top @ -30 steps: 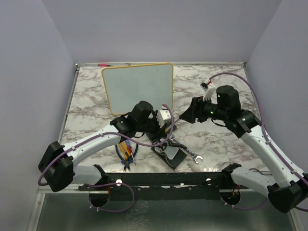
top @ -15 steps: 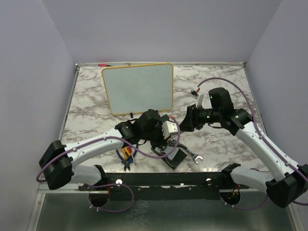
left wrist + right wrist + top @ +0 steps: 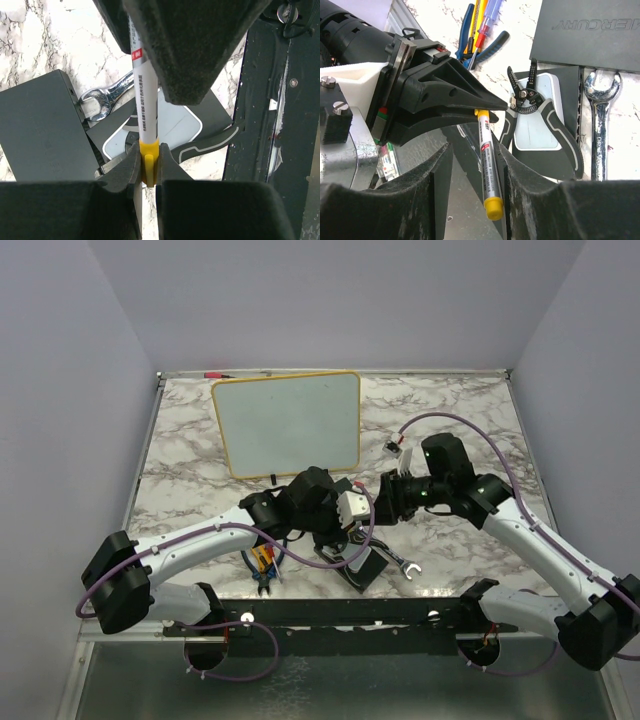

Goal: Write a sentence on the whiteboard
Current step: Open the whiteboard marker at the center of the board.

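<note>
The whiteboard point(image 3: 290, 425) lies at the back left of the table, yellow-framed, and I see no sentence on it. My left gripper point(image 3: 362, 508) point(image 3: 149, 165) is shut on the yellow cap end of a white marker point(image 3: 142, 100) and holds it above the tools. My right gripper point(image 3: 384, 497) point(image 3: 472, 165) is open, with its fingers on either side of the marker point(image 3: 487, 170). The barrel lies close against the right finger point(image 3: 520, 175). The marker's free yellow end points toward the right wrist camera. In the top view the two grippers meet tip to tip and hide the marker.
Below the grippers lie a black pad point(image 3: 362, 568), wire strippers point(image 3: 537, 120) and a wrench point(image 3: 402, 564). Pliers and screwdrivers point(image 3: 262, 562) lie at the front left. A black box point(image 3: 590, 35) is beside them. A red pen point(image 3: 215, 374) lies at the back edge.
My left gripper moved slightly toward the front of the table with the marker, then held still. My right gripper swung left and closed in until its open fingers surround the marker.
</note>
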Available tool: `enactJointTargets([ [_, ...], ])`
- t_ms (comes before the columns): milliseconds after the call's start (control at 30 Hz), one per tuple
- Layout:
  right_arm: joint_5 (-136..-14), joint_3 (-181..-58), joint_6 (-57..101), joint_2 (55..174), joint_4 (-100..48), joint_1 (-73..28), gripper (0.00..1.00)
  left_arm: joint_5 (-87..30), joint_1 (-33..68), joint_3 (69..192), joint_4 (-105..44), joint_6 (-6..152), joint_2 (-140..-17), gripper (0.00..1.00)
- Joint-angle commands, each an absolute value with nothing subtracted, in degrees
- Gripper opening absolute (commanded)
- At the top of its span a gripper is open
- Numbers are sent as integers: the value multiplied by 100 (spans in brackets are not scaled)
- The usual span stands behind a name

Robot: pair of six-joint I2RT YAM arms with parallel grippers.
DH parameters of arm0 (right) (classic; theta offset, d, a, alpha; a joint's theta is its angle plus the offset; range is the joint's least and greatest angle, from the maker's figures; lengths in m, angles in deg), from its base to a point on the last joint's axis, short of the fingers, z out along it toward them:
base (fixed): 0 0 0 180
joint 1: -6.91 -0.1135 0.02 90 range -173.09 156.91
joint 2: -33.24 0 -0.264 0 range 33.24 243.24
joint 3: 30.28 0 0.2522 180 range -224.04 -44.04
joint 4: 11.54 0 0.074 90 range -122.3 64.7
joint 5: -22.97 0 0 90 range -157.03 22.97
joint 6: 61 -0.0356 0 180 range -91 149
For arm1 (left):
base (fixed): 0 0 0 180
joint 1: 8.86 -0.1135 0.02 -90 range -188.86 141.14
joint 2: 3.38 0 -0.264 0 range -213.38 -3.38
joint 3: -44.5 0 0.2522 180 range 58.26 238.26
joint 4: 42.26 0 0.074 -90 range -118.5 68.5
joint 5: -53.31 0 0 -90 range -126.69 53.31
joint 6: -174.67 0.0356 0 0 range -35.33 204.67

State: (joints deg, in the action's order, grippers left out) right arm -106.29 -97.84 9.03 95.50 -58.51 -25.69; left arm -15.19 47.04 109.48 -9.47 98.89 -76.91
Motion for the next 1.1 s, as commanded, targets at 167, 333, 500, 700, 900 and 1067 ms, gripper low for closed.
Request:
enactJointTargets([
  [167, -10539, -9754, 817, 9679, -5493, -2694, 41, -1473, 4721, 11109, -912, 9988, -7716, 0],
  [333, -10494, -9773, 877, 9762, -5550, -2770, 38, -1502, 4735, 11108, -906, 9995, -7720, 0],
  [500, -10447, -9819, 996, 9814, -5733, -2806, 34, -1539, 4738, 11108, -871, 10030, -7729, 0],
  [700, -10487, -9933, 1194, 9908, -5986, -2865, 33, -1531, 4748, 11108, -833, 10064, -7742, 0],
  [900, -10438, -10004, 1344, 9953, -6159, -2886, 28, -1517, 4761, 11116, -791, 10106, -7755, 0],
  [1067, -10379, -10000, 1291, 9889, -6058, -2885, 29, -1453, 4797, 11109, -767, 10158, -7762, 0],
])
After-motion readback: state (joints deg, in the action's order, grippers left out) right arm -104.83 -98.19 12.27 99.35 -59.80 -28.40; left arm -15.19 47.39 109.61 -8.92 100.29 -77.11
